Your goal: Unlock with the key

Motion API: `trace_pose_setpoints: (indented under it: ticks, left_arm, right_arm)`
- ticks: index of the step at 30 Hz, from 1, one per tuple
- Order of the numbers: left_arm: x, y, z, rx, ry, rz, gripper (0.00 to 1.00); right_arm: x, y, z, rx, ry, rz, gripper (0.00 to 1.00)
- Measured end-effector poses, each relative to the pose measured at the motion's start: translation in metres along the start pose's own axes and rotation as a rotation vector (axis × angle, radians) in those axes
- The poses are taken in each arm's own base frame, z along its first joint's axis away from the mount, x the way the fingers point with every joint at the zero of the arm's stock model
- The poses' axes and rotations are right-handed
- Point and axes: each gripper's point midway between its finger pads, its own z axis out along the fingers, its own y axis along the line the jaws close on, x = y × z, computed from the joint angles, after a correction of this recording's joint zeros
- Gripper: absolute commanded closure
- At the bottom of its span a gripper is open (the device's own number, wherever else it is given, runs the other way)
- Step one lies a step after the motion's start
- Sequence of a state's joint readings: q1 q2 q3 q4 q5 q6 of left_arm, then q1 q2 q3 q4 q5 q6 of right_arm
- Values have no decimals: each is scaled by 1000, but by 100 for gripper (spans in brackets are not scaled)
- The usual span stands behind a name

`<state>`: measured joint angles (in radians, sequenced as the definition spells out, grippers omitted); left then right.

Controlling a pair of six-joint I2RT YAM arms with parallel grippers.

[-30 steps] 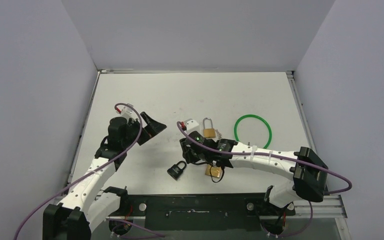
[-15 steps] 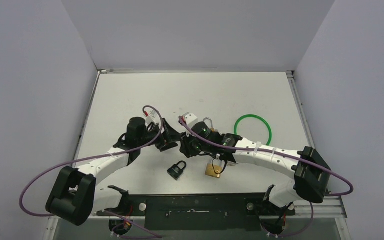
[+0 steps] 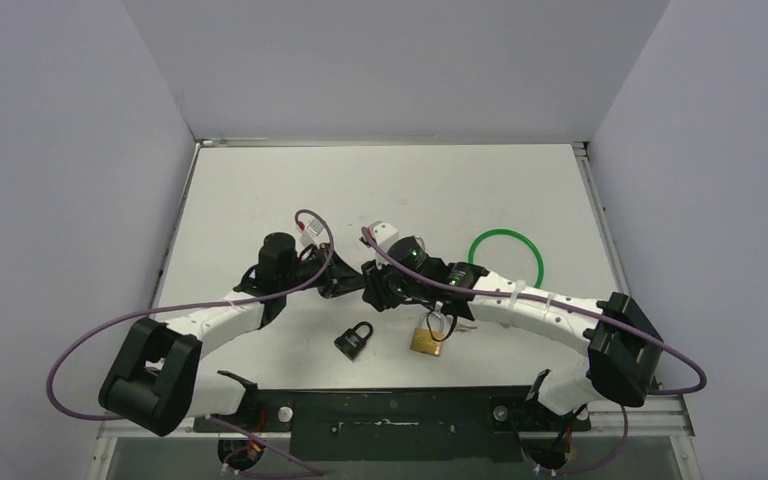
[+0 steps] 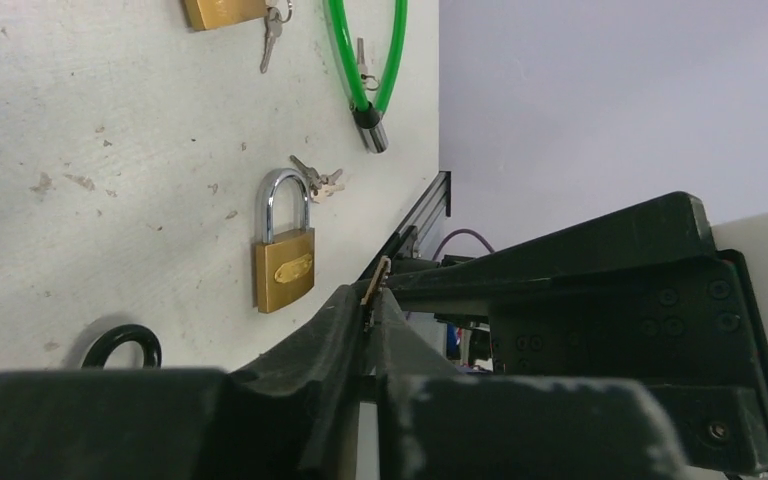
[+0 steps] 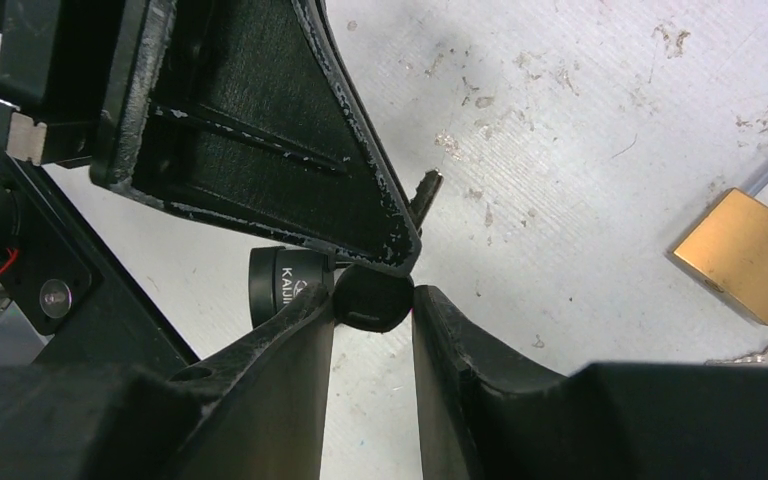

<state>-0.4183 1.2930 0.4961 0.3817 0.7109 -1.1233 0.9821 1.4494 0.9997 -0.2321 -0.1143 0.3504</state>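
Observation:
My right gripper [image 5: 374,288] is shut on the black head of the key [image 5: 370,306], held above the table. The key's metal blade [image 5: 426,188] pokes out past my left gripper's finger [image 5: 260,130]. My left gripper [image 4: 375,292] is shut on that thin blade [image 4: 380,272], tip to tip with the right gripper [image 3: 370,285]. In the top view the left gripper [image 3: 344,282] meets it at mid-table. A black padlock [image 3: 354,338] lies on the table just below them; its body [image 5: 278,284] shows under the right fingers.
A brass padlock [image 3: 426,338] with a key bunch lies right of the black one. A second brass padlock [image 4: 284,266] and loose keys [image 4: 320,181] lie beyond. A green cable loop [image 3: 505,262] rests at the right. Grey walls surround the table [image 3: 260,190].
The left arm swung right from the table's left side to the right gripper and its jaws went from wide open to shut on the key blade. The right gripper shifted slightly up.

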Motion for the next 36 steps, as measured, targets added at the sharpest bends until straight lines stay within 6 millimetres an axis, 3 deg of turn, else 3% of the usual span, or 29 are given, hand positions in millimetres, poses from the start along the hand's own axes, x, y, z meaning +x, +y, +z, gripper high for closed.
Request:
trace_pose_setpoints:
  ticks: [3, 6, 10, 14, 25, 29, 36]
  left_arm:
    - [-2, 1, 2, 2, -3, 7, 100]
    - [-5, 0, 4, 10, -13, 12, 100]
    - [-13, -18, 5, 62, -37, 47, 100]
    - [-26, -43, 1, 119, -94, 108, 100]
    - [-54, -102, -15, 293, -219, 159, 100]
    - [-57, -123, -21, 358, -232, 151, 100]
    - [-63, -151, -30, 438, -250, 157, 100]
  right_arm:
    - [-2, -1, 0, -1, -3, 1, 67]
    - [-4, -4, -1, -2, -6, 14, 48]
    - [-10, -5, -1, -22, -21, 53, 20]
    - [-31, -8, -12, -58, -104, 131, 13]
    - [-112, -38, -85, -245, -499, 423, 19]
    - [-121, -31, -91, -334, -520, 495, 25]
    - [-129, -13, -91, -461, -511, 527, 48]
